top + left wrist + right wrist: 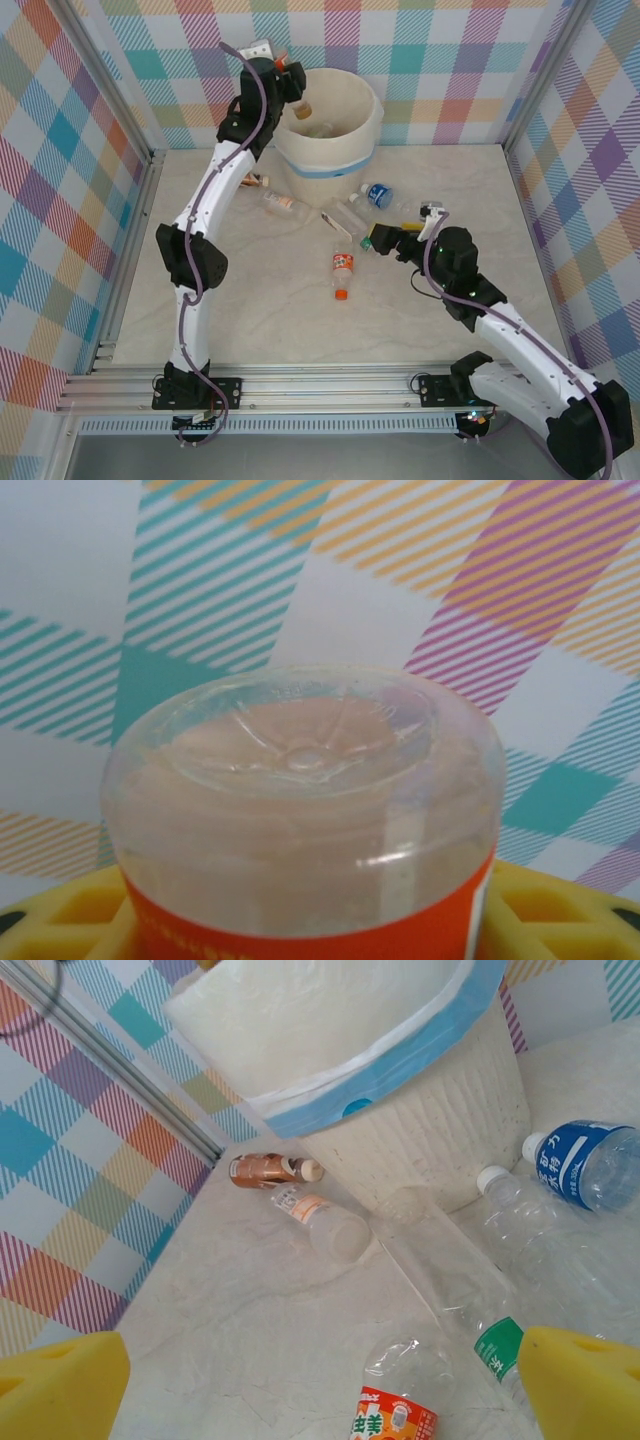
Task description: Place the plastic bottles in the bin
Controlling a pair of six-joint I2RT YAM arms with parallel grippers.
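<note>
The right claw (377, 238) is on the near right part of the bench (250, 320), well above the surface and pointing to the far left. Its two yellow pads (60, 1390) stand wide apart with nothing between them, so it holds no bottle. Just to its left and a little nearer, the orange-labelled bottle (343, 272) lies on its side with its orange cap toward the near edge. In the right wrist view this bottle lies ahead of the open claw and apart from the pads.

Farther on, several plastic bottles lie on their sides in front of the bin. The green-labelled bottle (450, 1280), long and clear, is the closest of them to the right claw. Beside it on the right are a clear bottle (520, 1225) with a white cap and the blue-labelled bottle (378, 195), which is also white-capped. More to the left lies the pale-labelled bottle (280, 202). Just behind it is the brown bottle (255, 180), near the foot of the bin.

The bin (345, 155) stands upright at the far middle of the bench, close to the checked wall (450, 60). A white liner is folded over its rim and a light blue band runs around its upper body.

The left claw (288, 82) is raised above the far left rim of the bin. It is opening around the bottle (300, 810). Yellow pads sit on both sides of the bottle's orange label, and its clear round base faces the wrist camera.
</note>
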